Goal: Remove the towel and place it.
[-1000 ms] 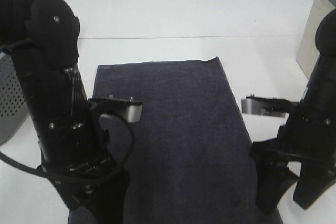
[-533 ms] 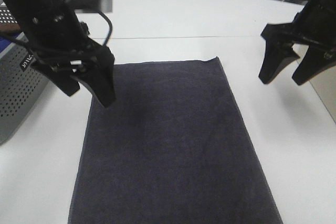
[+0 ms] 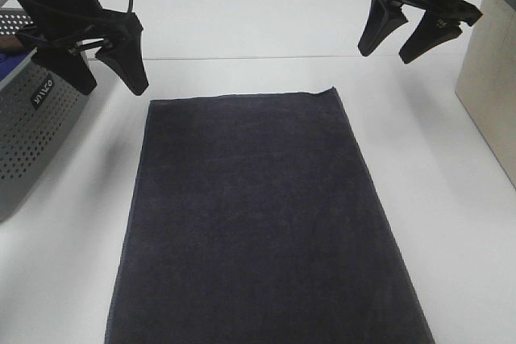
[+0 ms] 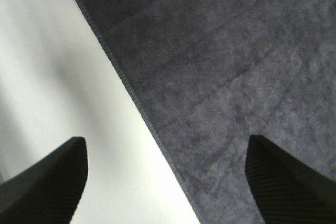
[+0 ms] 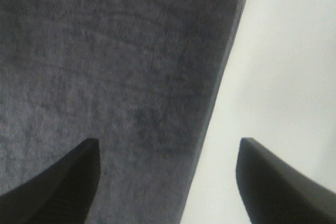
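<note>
The dark charcoal towel [image 3: 258,215] lies flat and spread out on the white table, its near end cut off by the frame edge. My left gripper [image 3: 109,76] is open and empty, raised above the table just beyond the towel's far left corner. My right gripper [image 3: 393,46] is open and empty, raised beyond the far right corner. The left wrist view shows the towel [image 4: 226,66] and its hemmed edge between open fingers. The right wrist view shows the towel [image 5: 105,77] and its corner below open fingers.
A grey perforated basket [image 3: 28,134] stands at the left edge with a bit of blue cloth [image 3: 10,60] in it. A beige box [image 3: 488,78] stands at the right edge. The white table [image 3: 258,22] extends behind the towel.
Both arms have risen and drawn back from the towel's near sides to beyond its far corners. The towel has not moved.
</note>
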`<move>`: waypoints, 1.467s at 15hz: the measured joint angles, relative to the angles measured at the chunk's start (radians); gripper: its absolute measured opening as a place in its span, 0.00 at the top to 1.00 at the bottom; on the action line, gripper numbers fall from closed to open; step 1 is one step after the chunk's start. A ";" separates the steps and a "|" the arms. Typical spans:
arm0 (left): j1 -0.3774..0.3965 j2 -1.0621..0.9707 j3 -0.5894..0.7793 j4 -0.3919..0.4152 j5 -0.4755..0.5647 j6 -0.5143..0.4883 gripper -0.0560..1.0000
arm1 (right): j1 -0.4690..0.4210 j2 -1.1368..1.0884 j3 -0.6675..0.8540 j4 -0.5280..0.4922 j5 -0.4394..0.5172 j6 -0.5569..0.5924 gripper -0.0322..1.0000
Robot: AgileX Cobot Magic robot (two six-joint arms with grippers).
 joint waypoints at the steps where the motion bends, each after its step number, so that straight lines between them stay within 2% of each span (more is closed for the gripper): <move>1: 0.001 0.042 -0.033 0.001 0.000 0.000 0.20 | 0.000 0.067 -0.075 0.029 0.000 -0.001 0.29; 7: 0.003 0.347 -0.323 -0.019 -0.039 -0.002 0.16 | 0.000 0.362 -0.413 0.047 0.001 0.003 0.29; 12: 0.018 0.544 -0.597 -0.035 -0.003 -0.016 0.16 | -0.005 0.447 -0.446 0.050 0.001 -0.022 0.29; 17: 0.084 0.588 -0.644 -0.058 0.000 -0.019 0.16 | -0.063 0.503 -0.446 0.129 0.000 -0.023 0.29; 20: 0.099 0.607 -0.645 -0.074 0.003 -0.019 0.16 | -0.062 0.520 -0.446 0.174 -0.001 -0.044 0.29; 22: 0.103 0.610 -0.646 -0.078 0.003 -0.019 0.16 | -0.062 0.534 -0.446 0.188 -0.044 -0.050 0.29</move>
